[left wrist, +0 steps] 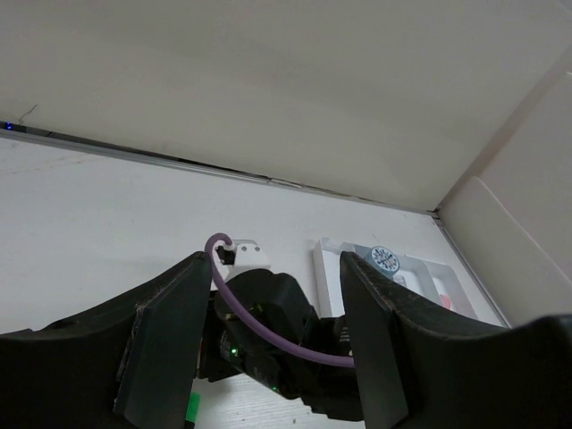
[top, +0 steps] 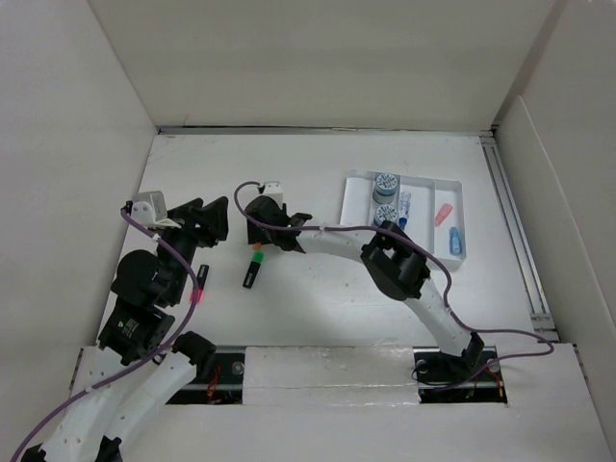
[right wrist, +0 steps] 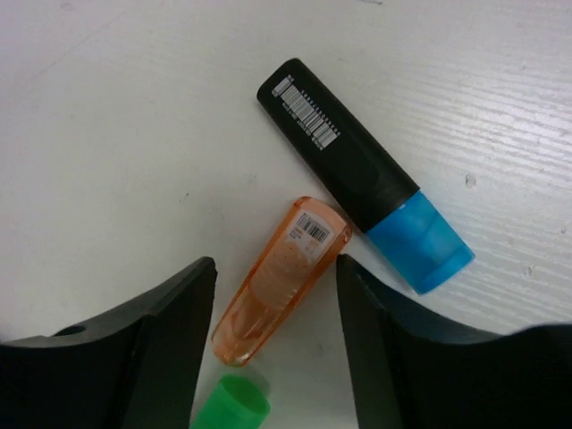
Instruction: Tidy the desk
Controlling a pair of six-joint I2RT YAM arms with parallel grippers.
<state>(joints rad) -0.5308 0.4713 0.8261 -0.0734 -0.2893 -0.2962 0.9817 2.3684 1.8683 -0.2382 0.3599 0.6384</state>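
Observation:
The desk (top: 327,313) is a white tabletop between white walls. My right gripper (top: 262,233) is open and points down at it. In the right wrist view its fingers (right wrist: 170,340) stand on either side of an orange translucent case (right wrist: 281,284) lying flat, without touching it. A black marker with a blue cap (right wrist: 357,170) lies just beyond the case. A green cap (right wrist: 231,402) sits at its near end and belongs to a black marker (top: 253,271). My left gripper (top: 214,223) is open and empty, to the left of the right gripper, and faces it (left wrist: 273,331).
A white compartmented tray (top: 454,192) at the back right holds two round rolls (top: 386,197) and small pink and blue items. A dark pen with a red end (top: 202,285) lies near the left arm. A metal rail (top: 515,231) runs along the right edge.

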